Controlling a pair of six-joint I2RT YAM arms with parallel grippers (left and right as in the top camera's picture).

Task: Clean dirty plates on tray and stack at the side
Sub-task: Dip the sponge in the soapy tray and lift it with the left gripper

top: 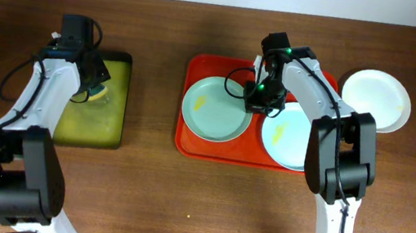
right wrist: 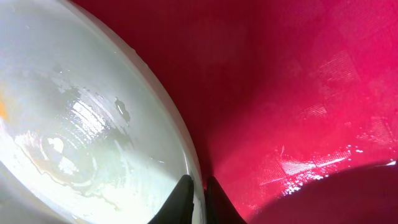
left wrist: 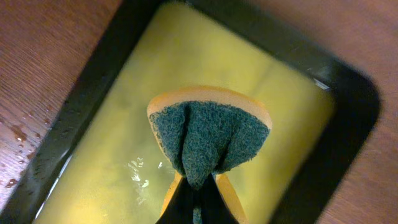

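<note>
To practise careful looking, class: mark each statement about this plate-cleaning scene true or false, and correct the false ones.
1. The white plate lies on the red tray. False: it sits on the table, right of the tray.
2. The left gripper pinches a sponge over the yellow-green tray. True.
3. Two plates lie on the red tray. True: the mint green plate and the pale blue plate.
4. The right gripper hovers over the white plate. False: its fingers straddle the mint green plate's rim.
</note>
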